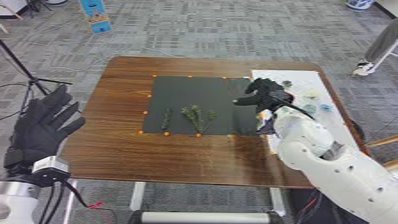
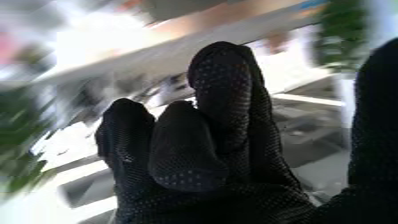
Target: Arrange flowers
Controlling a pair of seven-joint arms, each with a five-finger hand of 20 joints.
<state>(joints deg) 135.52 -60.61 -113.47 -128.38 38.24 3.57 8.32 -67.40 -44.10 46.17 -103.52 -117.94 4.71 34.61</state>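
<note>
- Head view: three green sprigs [image 1: 193, 116] lie on the black sheet [image 1: 178, 87], toward its near edge. Left one thin and straight; middle one the bushiest; right one small, close beside the middle one.
- Black sheet lies on the brown table [image 1: 108, 107]; orange marks [image 1: 147, 112] sit along its border.
- White sheet [image 1: 271, 75] lies to the right of the black sheet. Small round pieces [image 1: 326, 107] rest on it, one dark, others pale or bluish; kind too small to tell.
- Right hand [image 1: 266, 100] is over the place where the black and white sheets meet, to the right of the sprigs and apart from them.
- Right wrist view: right hand's fingers [image 2: 222, 95] loosely bent, one folded further forward than the rest; thumb [image 2: 378, 125] stands well apart from them. Nothing seen in its grasp.
- Background there badly smeared; green patches [image 2: 345, 35], identity undetermined.
- Head view: left hand [image 1: 40, 125] is beyond the table's left edge, fingers straight and spread, holding nothing.
- Tripod [image 1: 34, 77] stands behind the left hand, on grey carpet [image 1: 195, 30].
</note>
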